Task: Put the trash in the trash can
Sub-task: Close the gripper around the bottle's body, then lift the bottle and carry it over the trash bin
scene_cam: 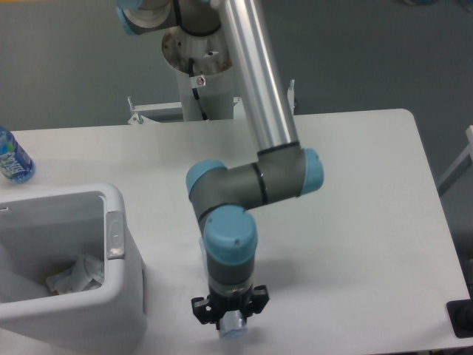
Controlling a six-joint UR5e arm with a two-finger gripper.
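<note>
While pinched at lower centre: crushed clear plastic bottle (pixel 231 325) clenched in black two-finger gripper (pixel 230 312).
Best lifted straight up above the rim, then carried left to white rectangular plastic trash can (pixel 126 285) at lower left, already holding flat clear packet (pixel 74 275); released only once fully over the opening.

The bin (pixel 118 296) sits at the tabletop's (pixel 355 185) near left corner, its grey tab (pixel 114 235) on the right rim. Inside it lies a clear packet (pixel 74 275) with a white label. Right of the bin, the arm (pixel 244 192) points its tool (pixel 230 316) down, closed round the crushed bottle (pixel 231 325), mostly hidden beneath the wrist. Behind the bin, at the tabletop's left edge, stands a blue-labelled bottle (pixel 13 157).
</note>
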